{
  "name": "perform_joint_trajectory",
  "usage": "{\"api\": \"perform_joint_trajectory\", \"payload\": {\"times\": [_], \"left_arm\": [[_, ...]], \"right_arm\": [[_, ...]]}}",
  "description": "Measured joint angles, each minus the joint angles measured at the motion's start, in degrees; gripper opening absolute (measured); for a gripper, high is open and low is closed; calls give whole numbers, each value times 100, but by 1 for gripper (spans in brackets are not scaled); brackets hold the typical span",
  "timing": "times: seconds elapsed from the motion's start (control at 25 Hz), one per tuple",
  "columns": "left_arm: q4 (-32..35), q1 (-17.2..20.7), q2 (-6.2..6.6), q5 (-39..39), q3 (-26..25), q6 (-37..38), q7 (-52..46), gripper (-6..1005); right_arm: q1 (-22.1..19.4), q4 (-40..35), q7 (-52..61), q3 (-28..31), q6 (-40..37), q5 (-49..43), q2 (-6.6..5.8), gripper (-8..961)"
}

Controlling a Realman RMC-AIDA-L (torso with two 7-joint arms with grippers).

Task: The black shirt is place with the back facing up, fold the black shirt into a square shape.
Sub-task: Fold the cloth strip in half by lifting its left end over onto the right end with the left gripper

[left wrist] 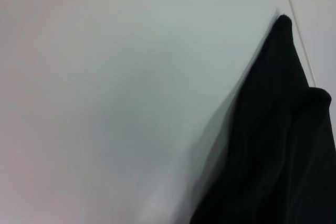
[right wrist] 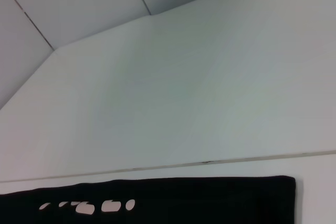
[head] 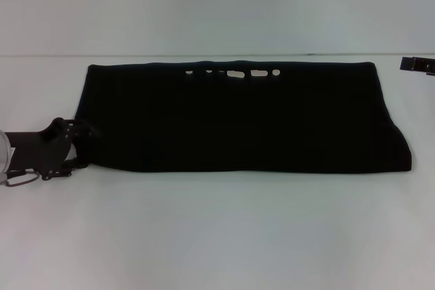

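Shirt (head: 245,117) lay flat on my white bench (head: 217,236), folded into a long black band, with bits of white lettering (head: 234,73) peeking out along its far edge. My left jaws (head: 73,146) sat at the band's left end, touching the near corner; I could not tell whether they gripped cloth. My right jaws (head: 418,64) hung beyond the far right corner, apart from the shirt, their state unclear.
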Motion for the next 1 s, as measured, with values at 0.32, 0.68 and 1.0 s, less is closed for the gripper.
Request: {"api": "perform_joint_trajectory", "payload": {"times": [0.32,0.68,1.0], "left_arm": [[4,-45,11,0,1,-30,102,708],[1,-77,16,-6,28,45,165,706],[-5,-94,16,-14,98,170,512,651]], "right_arm": [[0,-15,0,0,-12,0,0,818],[-10,-16,0,0,-12,0,0,818],[-9,-22,0,0,-13,-1,0,817]]}}
